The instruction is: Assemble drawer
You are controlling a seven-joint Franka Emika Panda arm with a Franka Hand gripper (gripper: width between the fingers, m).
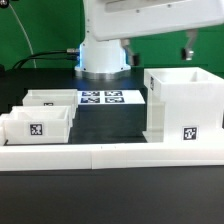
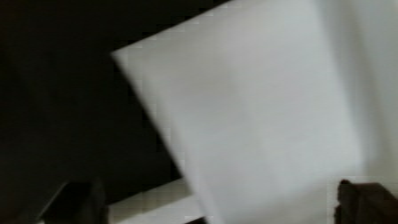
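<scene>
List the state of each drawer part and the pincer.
pincer: open, holding nothing.
casing: standing upright, both trays outside it.
far tray: open side up, not inserted.
near tray: open side up, not inserted.

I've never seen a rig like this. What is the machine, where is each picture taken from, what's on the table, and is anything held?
This is one robot arm with a two-finger end effector. One picture comes from a camera off the arm; the other from a camera on its wrist, looking past the fingers. On the black table lie white drawer parts: a tall casing on the exterior view's right, two shallow trays on its left. Between them lies a marker board, and a long rail runs in front. The end effector is open, fingers wide apart above a white surface; nothing is held.
</scene>
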